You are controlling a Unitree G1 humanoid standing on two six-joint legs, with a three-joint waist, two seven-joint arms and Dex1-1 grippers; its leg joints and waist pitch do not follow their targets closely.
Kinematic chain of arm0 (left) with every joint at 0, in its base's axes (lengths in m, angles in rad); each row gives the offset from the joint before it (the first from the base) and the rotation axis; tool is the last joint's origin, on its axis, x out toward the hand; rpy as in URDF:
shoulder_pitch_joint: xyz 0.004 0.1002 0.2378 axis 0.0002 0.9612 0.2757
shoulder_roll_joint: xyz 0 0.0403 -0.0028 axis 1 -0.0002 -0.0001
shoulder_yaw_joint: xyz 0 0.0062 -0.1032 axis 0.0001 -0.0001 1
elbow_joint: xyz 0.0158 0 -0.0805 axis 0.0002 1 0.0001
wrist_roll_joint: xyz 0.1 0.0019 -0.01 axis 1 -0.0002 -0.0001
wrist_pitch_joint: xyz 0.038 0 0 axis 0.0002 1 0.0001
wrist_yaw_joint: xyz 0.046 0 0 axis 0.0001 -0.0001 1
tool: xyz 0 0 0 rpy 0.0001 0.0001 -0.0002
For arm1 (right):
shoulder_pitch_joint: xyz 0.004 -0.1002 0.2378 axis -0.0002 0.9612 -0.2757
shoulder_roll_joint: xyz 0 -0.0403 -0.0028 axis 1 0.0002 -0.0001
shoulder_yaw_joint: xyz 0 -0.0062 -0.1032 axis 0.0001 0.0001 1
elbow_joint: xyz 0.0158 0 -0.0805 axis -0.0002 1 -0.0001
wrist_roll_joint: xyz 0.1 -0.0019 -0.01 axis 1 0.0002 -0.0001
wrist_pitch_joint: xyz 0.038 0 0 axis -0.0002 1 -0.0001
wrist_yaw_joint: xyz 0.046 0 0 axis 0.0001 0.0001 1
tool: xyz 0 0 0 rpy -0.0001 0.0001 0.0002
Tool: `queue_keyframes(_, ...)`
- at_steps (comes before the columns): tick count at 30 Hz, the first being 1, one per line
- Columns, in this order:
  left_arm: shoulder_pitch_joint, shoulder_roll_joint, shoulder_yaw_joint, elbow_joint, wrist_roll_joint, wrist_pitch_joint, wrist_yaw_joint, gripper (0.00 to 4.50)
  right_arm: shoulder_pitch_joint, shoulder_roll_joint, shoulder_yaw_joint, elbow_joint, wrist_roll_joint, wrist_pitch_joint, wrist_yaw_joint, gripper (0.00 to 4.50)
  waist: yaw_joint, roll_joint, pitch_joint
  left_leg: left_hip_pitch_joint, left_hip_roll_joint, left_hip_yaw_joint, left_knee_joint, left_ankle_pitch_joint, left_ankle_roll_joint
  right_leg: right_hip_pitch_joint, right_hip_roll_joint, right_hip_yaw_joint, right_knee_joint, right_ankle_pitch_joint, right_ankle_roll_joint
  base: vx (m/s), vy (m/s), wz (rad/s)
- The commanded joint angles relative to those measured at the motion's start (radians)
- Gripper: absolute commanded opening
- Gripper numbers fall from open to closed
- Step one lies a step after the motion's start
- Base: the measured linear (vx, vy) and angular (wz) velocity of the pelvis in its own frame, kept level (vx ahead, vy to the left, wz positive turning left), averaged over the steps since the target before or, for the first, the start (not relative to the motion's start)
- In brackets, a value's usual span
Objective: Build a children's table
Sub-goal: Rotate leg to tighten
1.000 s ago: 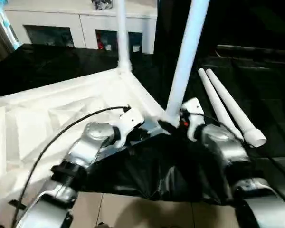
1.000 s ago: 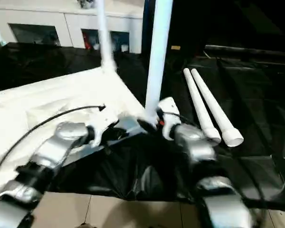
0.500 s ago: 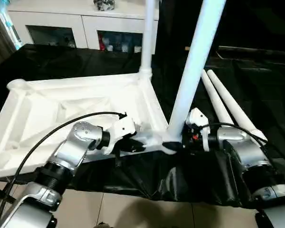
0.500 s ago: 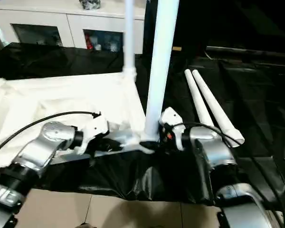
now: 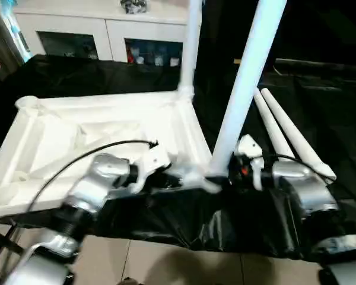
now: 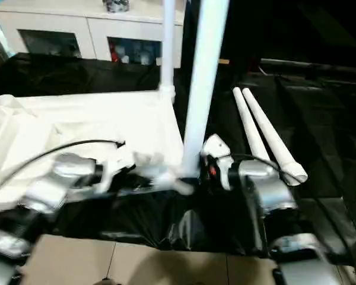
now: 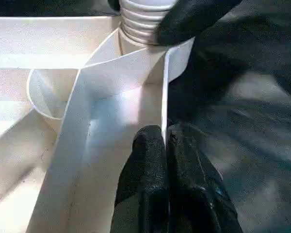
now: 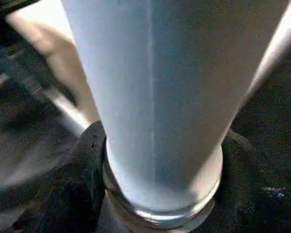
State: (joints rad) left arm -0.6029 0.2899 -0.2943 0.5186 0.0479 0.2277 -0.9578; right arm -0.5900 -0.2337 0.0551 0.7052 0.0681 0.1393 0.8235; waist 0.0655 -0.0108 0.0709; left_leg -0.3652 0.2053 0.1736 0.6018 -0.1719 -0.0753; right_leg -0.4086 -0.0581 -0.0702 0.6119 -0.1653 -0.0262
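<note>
The white tabletop [image 5: 107,127] lies ribbed side up on black cloth. One white leg [image 5: 191,47] stands in its far right corner socket. A second leg [image 5: 246,89] stands upright in the near right corner socket [image 7: 145,29]. My right gripper [image 5: 224,175] is shut on this leg's base, its black fingers [image 8: 85,160] on either side of the tube [image 8: 155,97]. My left gripper [image 5: 177,178] is shut on the tabletop's thin rim [image 7: 164,97] just beside that corner, fingers [image 7: 148,160] pinching the wall. Two loose legs [image 5: 288,139] lie side by side to the right.
A white cabinet [image 5: 101,29] with glass doors stands behind the work surface. Black cloth [image 5: 77,77] covers the surface and hangs over its near edge [image 5: 213,225]. Beige floor tiles [image 5: 166,261] show below. A black cable [image 5: 77,157] arcs over my left forearm.
The tabletop has swung, bringing more of it into view. Both grippers keep their holds. My left arm is blurred now, in motion.
</note>
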Motion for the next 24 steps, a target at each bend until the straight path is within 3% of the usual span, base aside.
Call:
queue_keyframes(1,-0.067,-0.071,0.021,0.010,0.003,0.014,0.129,0.00,-0.031,0.087,0.006,0.083,-0.002,0.000,-0.153,2.71,-0.006,0.001,-0.076,0.014,0.019,-0.008,-0.071,-0.258,-0.004,0.048,-0.076,0.042,-0.092,-0.402,-0.162,0.000,0.000,0.00)
queue_keyframes(4,-0.085,-0.101,0.027,0.032,0.011,0.026,0.185,0.00,-0.055,0.129,-0.019,0.128,0.002,-0.006,-0.252,2.70,-0.010,0.004,-0.076,0.014,0.019,-0.008,-0.070,-0.255,-0.001,0.047,-0.077,0.044,-0.094,-0.382,-0.166,0.000,0.000,0.00)
queue_keyframes(7,-0.103,-0.139,0.033,0.059,0.024,0.035,0.248,0.00,-0.087,0.180,-0.038,0.176,-0.007,-0.026,-0.363,2.70,-0.009,0.006,-0.083,0.010,0.019,-0.006,-0.069,-0.218,0.006,0.051,-0.075,0.047,-0.082,-0.283,-0.188,0.000,0.000,0.00)
queue_keyframes(8,-0.106,-0.149,0.034,0.064,0.028,0.034,0.257,0.00,-0.097,0.197,-0.041,0.187,-0.009,-0.043,-0.381,3.26,-0.008,0.004,-0.084,0.009,0.017,-0.004,-0.068,-0.209,0.011,0.053,-0.075,0.047,-0.082,-0.267,-0.190,0.000,0.000,0.00)
queue_keyframes(9,-0.107,-0.157,0.034,0.069,0.032,0.031,0.262,0.00,-0.109,0.215,-0.045,0.198,-0.010,-0.062,-0.385,3.40,-0.005,0.008,-0.085,0.007,0.019,-0.005,-0.068,-0.193,0.017,0.055,-0.077,0.047,-0.077,-0.232,-0.201,0.000,0.000,0.00)
queue_keyframes(12,-0.099,-0.154,0.023,0.065,0.032,0.014,0.240,0.00,-0.112,0.221,-0.047,0.195,0.004,-0.067,-0.327,3.46,-0.006,0.008,-0.085,0.004,0.019,-0.004,-0.068,-0.183,0.033,0.059,-0.074,0.047,-0.073,-0.185,-0.217,0.000,0.000,0.00)
queue_keyframes(15,-0.087,-0.138,0.017,0.053,0.030,0.007,0.217,0.00,-0.106,0.202,-0.036,0.183,-0.002,-0.074,-0.292,3.85,-0.006,0.008,-0.083,0.006,0.019,-0.004,-0.069,-0.205,0.033,0.059,-0.076,0.046,-0.077,-0.215,-0.216,0.000,0.000,0.00)
queue_keyframes(18,-0.071,-0.111,0.008,0.035,0.020,-0.013,0.167,0.00,-0.099,0.169,-0.028,0.174,-0.002,-0.098,-0.249,3.85,-0.007,0.009,-0.082,0.006,0.020,-0.005,-0.070,-0.217,0.029,0.059,-0.076,0.046,-0.078,-0.235,-0.211,0.000,0.000,0.00)
queue_keyframes(24,-0.020,-0.035,-0.012,-0.037,-0.013,-0.045,0.003,0.00,-0.059,0.065,0.010,0.105,0.006,-0.130,-0.020,3.85,-0.007,0.013,-0.083,0.005,0.023,-0.004,-0.067,-0.209,0.048,0.062,-0.075,0.047,-0.072,-0.181,-0.239,0.000,0.000,0.00)
